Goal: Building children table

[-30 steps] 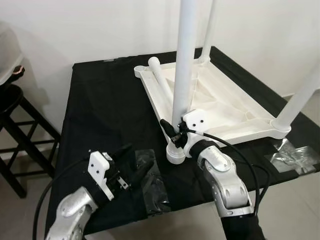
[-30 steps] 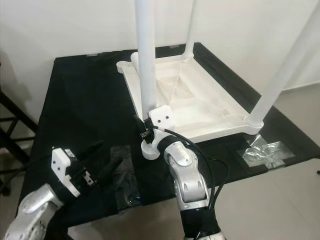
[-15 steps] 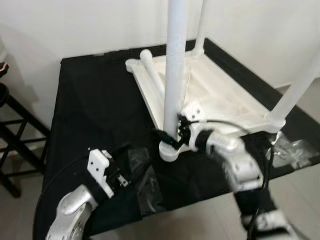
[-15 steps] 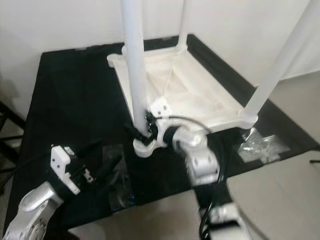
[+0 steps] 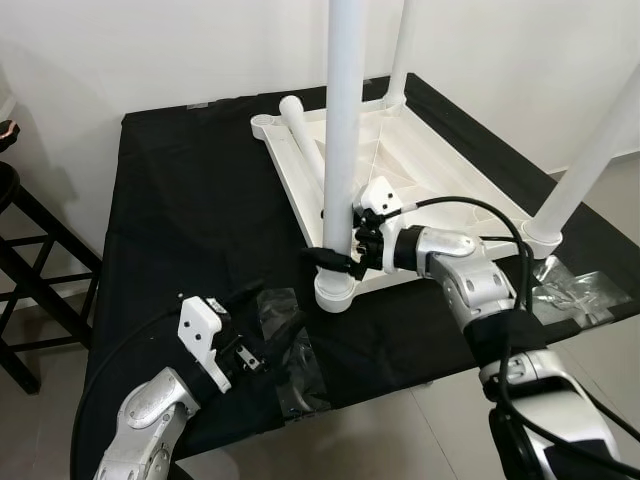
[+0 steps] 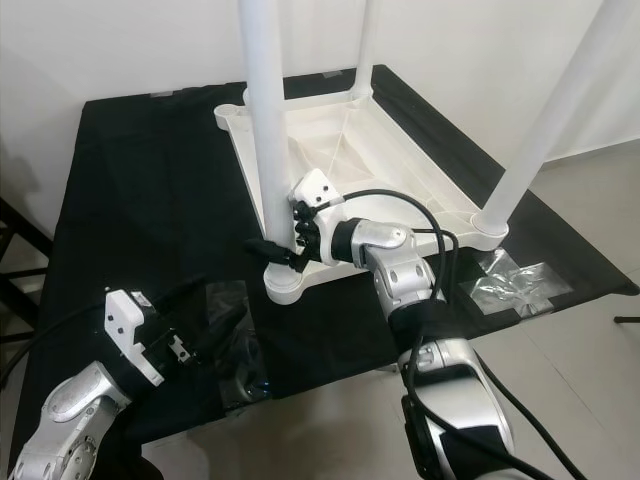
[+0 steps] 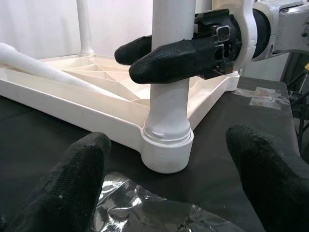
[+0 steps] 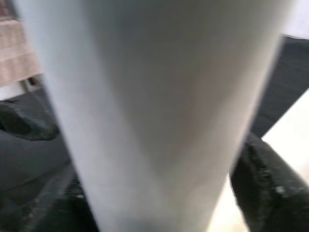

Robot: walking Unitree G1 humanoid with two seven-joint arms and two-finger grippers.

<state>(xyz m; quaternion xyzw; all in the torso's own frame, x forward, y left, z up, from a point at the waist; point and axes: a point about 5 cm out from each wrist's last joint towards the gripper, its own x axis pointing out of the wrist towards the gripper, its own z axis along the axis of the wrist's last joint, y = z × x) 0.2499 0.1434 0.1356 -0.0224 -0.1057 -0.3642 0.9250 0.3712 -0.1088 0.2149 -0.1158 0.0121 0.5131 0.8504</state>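
In the left eye view, a white plastic children's table [image 5: 430,190] lies upside down in the upper centre of the frame, its ribbed underside facing up, with three white tubular legs standing in corner sockets: the near leg [image 5: 340,130] rises through the middle of the picture, a far leg [image 5: 402,50] stands at the top, and a third leg [image 5: 590,160] leans in at the right edge. A loose white tube [image 5: 312,150] lies across the tray near its far left corner. The table rests on a black cloth-covered work surface [image 5: 190,210], before a plain pale wall; a dark wooden stool [image 5: 30,250] stands at the left edge, and clear plastic bags lie at lower centre [image 5: 290,350] and at the right [image 5: 580,300]. The right gripper [image 5: 335,258] is closed around the near leg just above its socket, one black finger on each side. The left gripper [image 5: 272,322] hovers at the lower left above the crumpled bag, fingers spread and holding nothing. In the left wrist view, the two spread fingers [image 7: 67,183] frame the leg's round socket [image 7: 166,150], with the right gripper's black fingertips [image 7: 164,60] clasping the tube above it. In the right wrist view, the blurred white leg [image 8: 154,111] fills the centre, a dark finger [image 8: 265,183] pressed at its lower right.
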